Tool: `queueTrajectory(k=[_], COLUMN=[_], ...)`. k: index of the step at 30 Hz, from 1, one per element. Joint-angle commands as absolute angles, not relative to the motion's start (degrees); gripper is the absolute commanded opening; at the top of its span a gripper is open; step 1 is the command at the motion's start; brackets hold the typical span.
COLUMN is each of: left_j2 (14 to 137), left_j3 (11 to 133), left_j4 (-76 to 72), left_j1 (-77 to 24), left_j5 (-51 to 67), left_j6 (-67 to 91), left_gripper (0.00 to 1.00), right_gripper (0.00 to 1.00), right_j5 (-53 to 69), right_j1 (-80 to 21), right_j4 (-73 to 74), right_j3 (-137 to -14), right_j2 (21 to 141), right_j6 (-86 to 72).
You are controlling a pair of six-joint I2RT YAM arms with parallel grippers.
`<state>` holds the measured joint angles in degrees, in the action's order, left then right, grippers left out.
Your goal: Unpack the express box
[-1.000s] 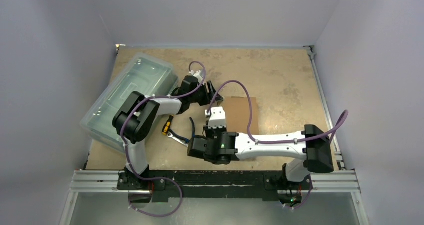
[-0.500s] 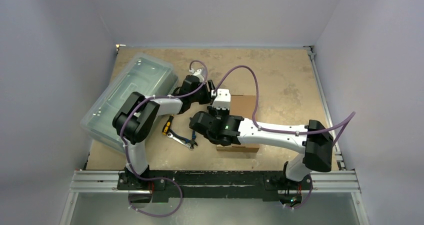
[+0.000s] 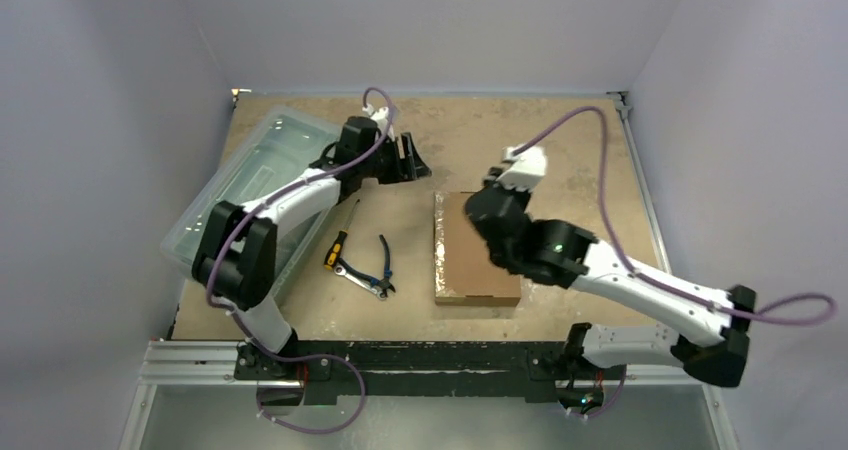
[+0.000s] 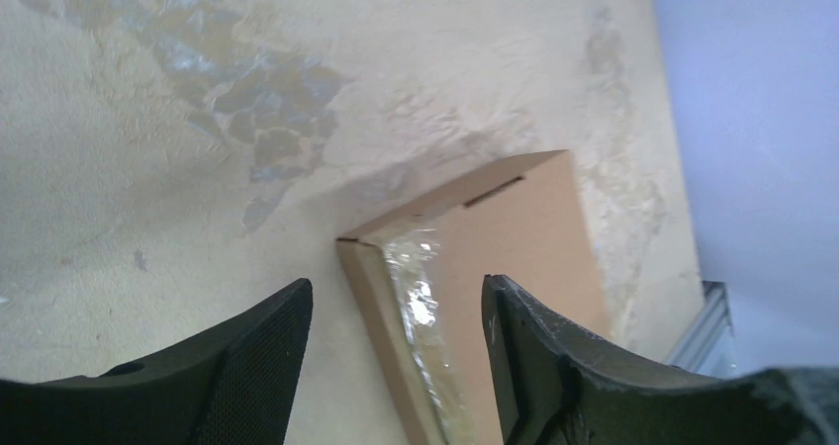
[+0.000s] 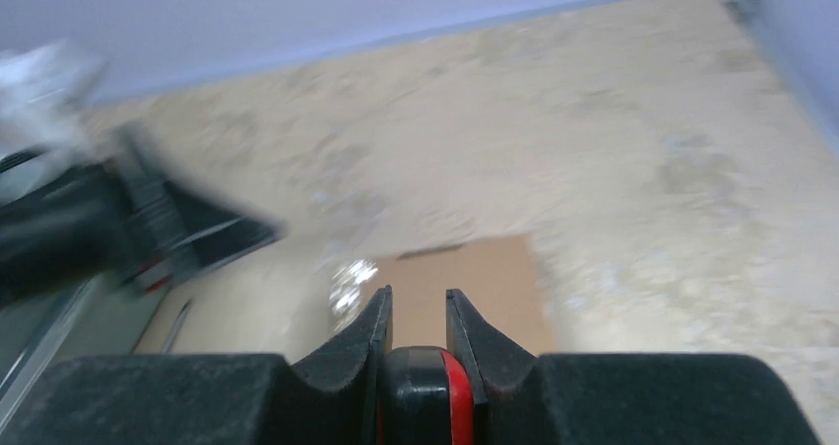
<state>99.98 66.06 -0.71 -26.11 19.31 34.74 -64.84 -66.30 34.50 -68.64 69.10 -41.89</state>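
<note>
- The right arm is folding its elbow out low at 4 o'clock of the desk (image 3: 560, 140). Its forearm is running up toward 10 o'clock, and its wrist is hanging over the far right corner of the express box (image 3: 478, 255).
- The right fingers (image 5: 418, 297) are standing narrow, with a black and red piece sitting between them. I cannot tell whether they are gripping it.
- The left arm is stretching from its base at 7 o'clock toward 1 o'clock, its forearm passing over the plastic bin (image 3: 250, 185).
- The left fingers (image 4: 396, 297) are standing wide with nothing between them, pointing toward 3 o'clock, clear of the box.
- The express box is lying flat and closed on the desk's near middle, at 5 o'clock from the left fingers. Shiny clear tape is running along its left edge.
- Blue-handled pliers (image 3: 368, 270) and a yellow-handled screwdriver (image 3: 338, 242) are lying at 9 o'clock of the box, between it and the bin, apart from both.
- The bin is sitting lidded along the desk's 9 to 10 o'clock side, slanting toward the far corner.
</note>
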Motion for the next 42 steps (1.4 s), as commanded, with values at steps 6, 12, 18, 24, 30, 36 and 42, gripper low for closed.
queueTrajectory(k=[6,12,18,24,30,36,42], left_j2=[81.6,80.51,86.21,94.06,97.87,101.05,104.67], left_j3=[57.99,49.66,47.52,49.79,50.41,52.99,56.05], left_j4=[5.97,-4.73,-13.7,-17.09,-19.33,-19.16,-19.83], left_j1=[-25.91,-25.95,-26.22,-31.23,-34.88,-35.48,-35.94], left_j5=[17.41,19.44,20.61,18.5,13.87,12.27,12.25], left_j6=[37.65,44.57,52.71,55.26,56.45,55.25,54.41], left_gripper=[0.6,0.6,0.56,0.54,0.54,0.54,0.54], right_gripper=[0.0,0.0,0.0,0.0,0.0,0.0,0.0], right_j5=[-44.99,-33.24,-26.93,-33.46,-37.15,-37.31,-38.52], right_j1=[-35.45,-32.79,-31.88,-31.71,-31.57,-31.63,-31.59], right_j4=[25.58,26.73,27.02,32.42,34.96,37.19,37.54], right_j3=[-60.36,-54.92,-51.16,-52.26,-52.99,-52.44,-52.27], right_j2=[62.58,63.31,63.36,63.29,61.73,57.9,54.81], right_j6=[-23.88,-27.4,-28.11,-30.02,-29.67,-31.88,-33.38])
